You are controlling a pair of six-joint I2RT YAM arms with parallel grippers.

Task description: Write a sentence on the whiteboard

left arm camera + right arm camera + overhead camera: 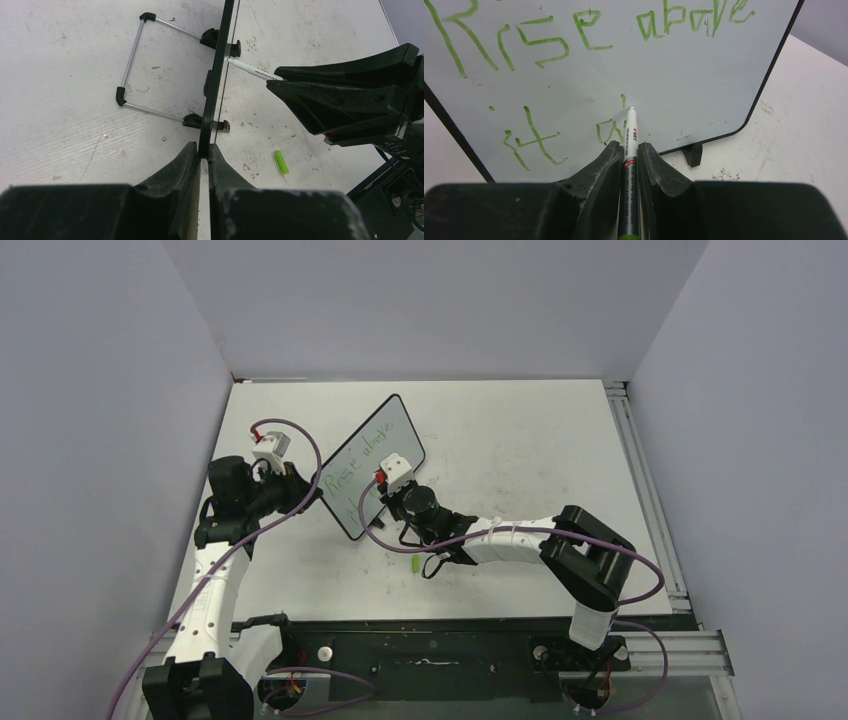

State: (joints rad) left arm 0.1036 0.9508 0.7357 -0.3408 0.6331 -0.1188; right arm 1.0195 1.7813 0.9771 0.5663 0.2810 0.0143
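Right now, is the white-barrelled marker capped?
Uncapped: bare tip of the marker meets the black-framed whiteboard; a green cap lies on the tabletop.

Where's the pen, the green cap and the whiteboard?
pen point(630, 131): right wrist view, on its white barrel.
green cap point(280, 162): left wrist view, on its middle.
whiteboard point(398, 420): top view, on its bare white face.

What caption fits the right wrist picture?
Right hand holds a marker against the whiteboard, beneath the green sentence opening "Rise above".

Lab test cell: grey partition walls point(110, 440), alu rails point(642, 480), scuffed tabletop point(520, 430).
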